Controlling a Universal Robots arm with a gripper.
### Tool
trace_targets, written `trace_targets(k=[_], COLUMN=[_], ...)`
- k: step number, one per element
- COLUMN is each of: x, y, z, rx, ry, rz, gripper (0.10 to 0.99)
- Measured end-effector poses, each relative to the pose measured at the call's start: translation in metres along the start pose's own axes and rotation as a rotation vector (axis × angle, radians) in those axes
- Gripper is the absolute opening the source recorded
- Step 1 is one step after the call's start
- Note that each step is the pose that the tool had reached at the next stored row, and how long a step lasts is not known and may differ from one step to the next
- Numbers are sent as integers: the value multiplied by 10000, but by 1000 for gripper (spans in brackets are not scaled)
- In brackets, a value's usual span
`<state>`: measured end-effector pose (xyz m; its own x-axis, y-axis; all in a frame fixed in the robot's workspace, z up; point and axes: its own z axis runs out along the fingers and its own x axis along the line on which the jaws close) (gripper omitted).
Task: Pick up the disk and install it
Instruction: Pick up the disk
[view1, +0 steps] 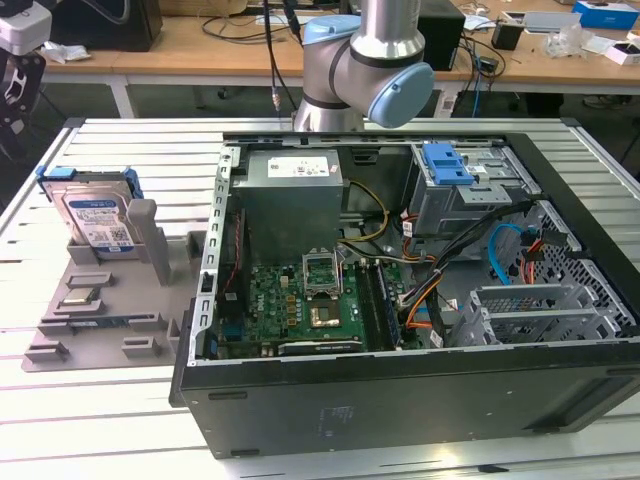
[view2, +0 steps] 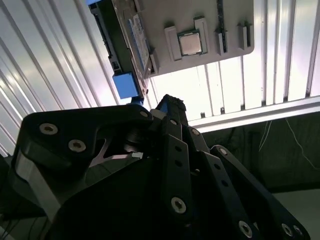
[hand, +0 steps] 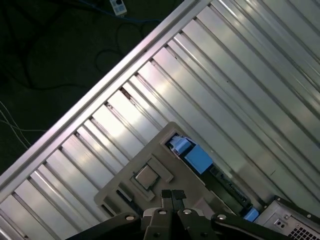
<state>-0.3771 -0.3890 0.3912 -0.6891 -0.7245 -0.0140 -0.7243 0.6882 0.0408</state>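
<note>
Aluminium ribbed desk (view1: 120, 420) carries an open computer case (view1: 400, 405). In the exterior view a grey parts tray (view1: 110, 300) sits at nine o'clock from it. The disk (view1: 95, 220) stands upright in the tray's ten-o'clock corner, untouched. The gripper (hand: 173, 194) hangs over the tray, fingers (hand: 166, 196) closed on nothing.

The disk (view1: 97, 218) is silver with a white-and-blue label, framed in blue plastic. Its holder (view1: 112, 300) is plain grey, and the table (view1: 120, 145) is ribbed in silvery stripes. The computer case (view1: 400, 410) is black, its board (view1: 290, 300) green (the latch (view1: 445, 163) bright blue). The gripper (hand: 173, 194) is black.
</note>
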Motion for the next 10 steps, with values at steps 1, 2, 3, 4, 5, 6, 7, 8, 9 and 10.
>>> trace_targets(k=[1, 2, 3, 4, 5, 6, 7, 8, 9, 10], x=[0, 0, 0, 0, 0, 0, 0, 0, 0, 0], y=[0, 0, 0, 0, 0, 0, 0, 0, 0, 0], z=[0, 0, 0, 0, 0, 0, 0, 0, 0, 0], rx=[-1, -3, -4, -6, -7, -8, -10, -11, -12, -14], ry=[4, 9, 13, 16, 20, 23, 28, 32, 36, 38], rz=[-84, -218, -296, -392, -465, -552, -700, -781, -864, -937], gripper=[106, 106, 106, 106, 106, 106, 106, 106, 106, 106])
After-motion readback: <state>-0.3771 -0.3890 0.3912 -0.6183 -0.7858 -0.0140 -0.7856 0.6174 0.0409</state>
